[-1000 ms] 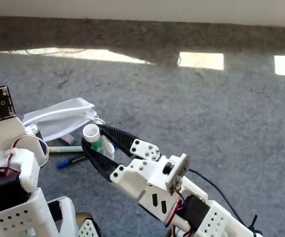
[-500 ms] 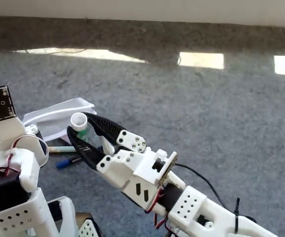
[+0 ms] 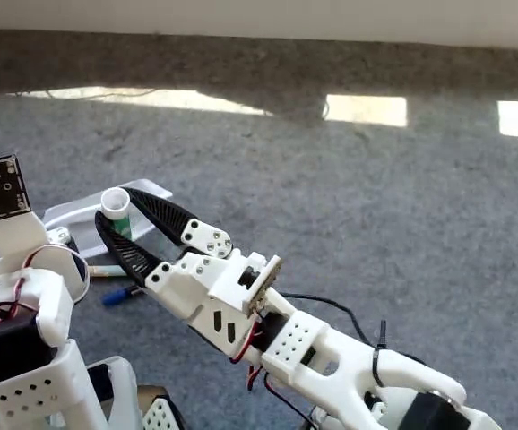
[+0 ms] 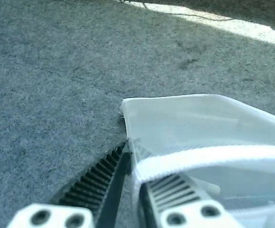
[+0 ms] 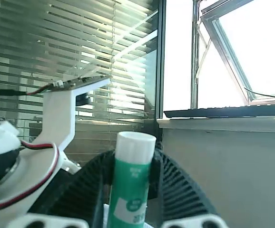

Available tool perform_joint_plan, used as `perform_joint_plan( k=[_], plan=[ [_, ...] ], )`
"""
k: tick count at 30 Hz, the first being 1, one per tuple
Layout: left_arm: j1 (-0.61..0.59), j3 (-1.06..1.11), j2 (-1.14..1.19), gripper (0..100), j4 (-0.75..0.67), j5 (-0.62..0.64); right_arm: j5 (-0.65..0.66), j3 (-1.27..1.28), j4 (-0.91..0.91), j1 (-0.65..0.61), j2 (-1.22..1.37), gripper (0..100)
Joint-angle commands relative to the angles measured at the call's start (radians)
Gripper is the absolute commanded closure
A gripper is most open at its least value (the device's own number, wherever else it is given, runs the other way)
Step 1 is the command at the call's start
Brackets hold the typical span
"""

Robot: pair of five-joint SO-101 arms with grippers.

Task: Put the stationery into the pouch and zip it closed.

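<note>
Standing at the near left of the high view, the white left arm (image 3: 17, 340) is bent over the grey carpeted surface (image 3: 375, 206). Its wrist view shows the left gripper (image 4: 133, 164) with its black ribbed fingers (image 4: 97, 173) pinched on the rim of the translucent white zip pouch (image 4: 199, 128). The pouch lies on the carpet just beyond that arm, one end lifted.

Just beside the pouch, on its near side, a pale slim pen (image 3: 107, 270) and a blue marker (image 3: 118, 295) lie flat on the carpet.

Above the pouch, the right gripper (image 3: 120, 219) clamps a green-and-white glue stick (image 3: 116, 204), held upright with its white cap on top. From there the white right arm (image 3: 331, 349) stretches out low and nearly straight, running back to the near right corner.
</note>
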Motion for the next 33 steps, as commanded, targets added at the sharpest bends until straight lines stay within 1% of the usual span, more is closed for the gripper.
perform_joint_plan(
  k=[1, 5, 10, 11, 13, 15, 19, 22, 27, 29, 33],
  plan=[
    [0.022, -0.018, -0.010, 99, -0.031, 0.009, -0.003, -0.085, -0.084, 0.013, 0.065, 99.3],
    [0.022, -0.016, -0.010, 99, -0.031, 0.009, -0.003, -0.163, -0.136, 0.035, 0.147, 99.3],
    [0.022, -0.012, -0.010, 99, -0.031, 0.009, -0.002, -0.248, -0.134, 0.016, 0.228, 99.3],
    [0.022, -0.012, -0.010, 99, -0.031, 0.008, 0.012, -0.257, -0.134, 0.016, 0.252, 99.3],
    [0.022, -0.012, -0.010, 99, -0.031, 0.008, 0.081, -0.263, -0.139, 0.013, 0.308, 99.3],
    [0.022, -0.012, -0.010, 99, -0.031, 0.008, 0.141, -0.262, -0.202, 0.012, 0.367, 99.3],
    [0.021, -0.012, -0.010, 99, -0.031, 0.008, 0.207, -0.260, -0.387, 0.013, 0.489, 99.2],
    [0.021, -0.012, -0.010, 99, -0.031, 0.008, 0.244, -0.260, -0.435, 0.015, 0.547, 98.6],
    [0.019, -0.012, -0.010, 99, -0.031, 0.009, 0.249, -0.220, -0.435, 0.004, 0.544, 86.8],
    [0.018, -0.012, -0.010, 99, -0.031, 0.008, 0.249, -0.183, -0.421, -0.016, 0.509, 85.7],
    [0.018, -0.012, -0.010, 99, -0.031, 0.008, 0.249, -0.111, -0.337, -0.042, 0.395, 85.7]
  ],
)
